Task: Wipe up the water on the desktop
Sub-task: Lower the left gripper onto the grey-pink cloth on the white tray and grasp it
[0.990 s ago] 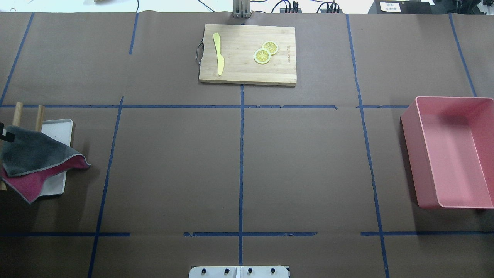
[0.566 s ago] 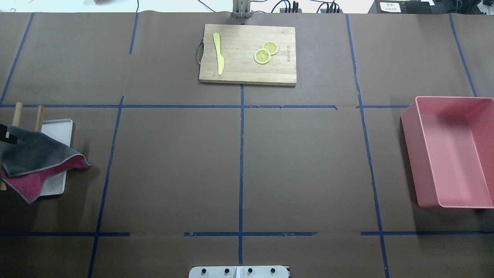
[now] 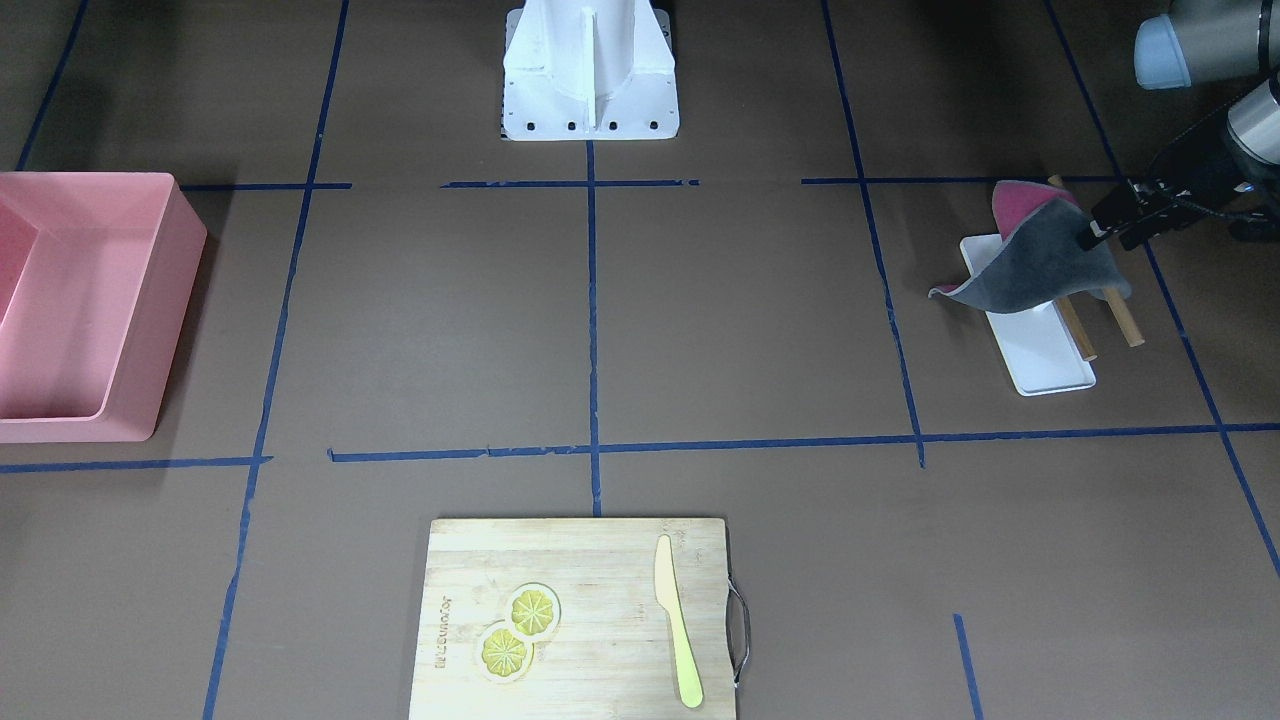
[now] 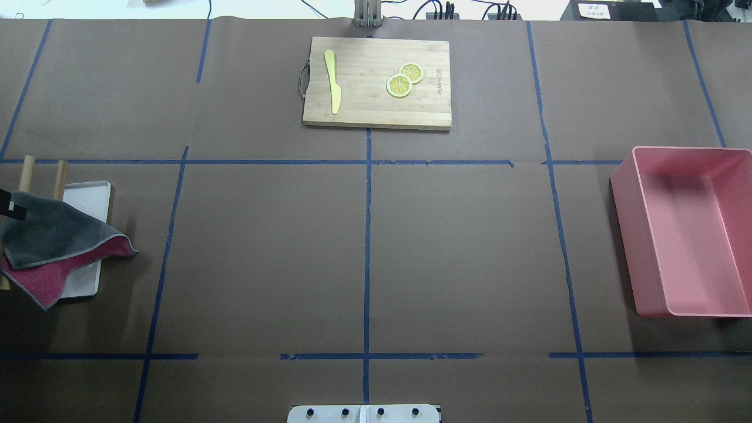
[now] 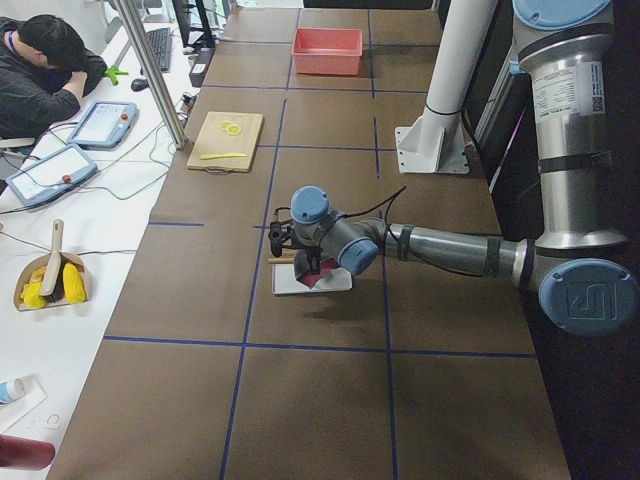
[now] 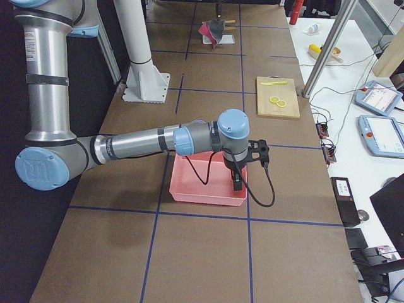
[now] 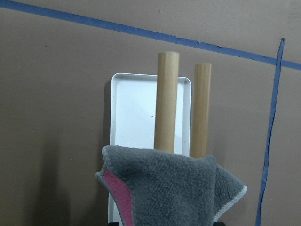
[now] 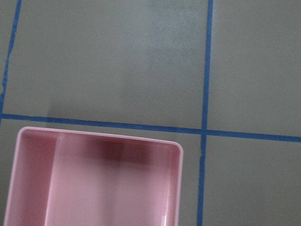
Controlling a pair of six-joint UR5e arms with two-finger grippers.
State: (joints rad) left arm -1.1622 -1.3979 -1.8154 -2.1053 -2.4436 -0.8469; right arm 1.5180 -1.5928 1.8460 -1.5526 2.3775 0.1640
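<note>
The desktop (image 4: 264,264) is a dark-brown surface with blue tape lines; I see no water on it. A grey and pink cloth (image 4: 53,235) hangs over two wooden dowels (image 7: 167,103) above a white tray (image 4: 88,200) at the far left. My left gripper (image 3: 1095,232) is at the cloth's (image 3: 1040,265) upper corner and is still part open, closing on it. Only a black tip of it shows in the overhead view (image 4: 10,207). My right gripper (image 6: 237,183) hangs over the pink bin (image 6: 208,189). I cannot tell whether it is open or shut.
The pink bin (image 4: 681,235) stands at the right edge and holds nothing. A bamboo cutting board (image 4: 376,82) at the back middle carries a yellow knife (image 4: 333,79) and two lemon slices (image 4: 404,79). The robot's base plate (image 4: 364,414) is at the front middle.
The left gripper's black tip has shifted very slightly at the cloth's corner. The cloth and everything else have not moved.
</note>
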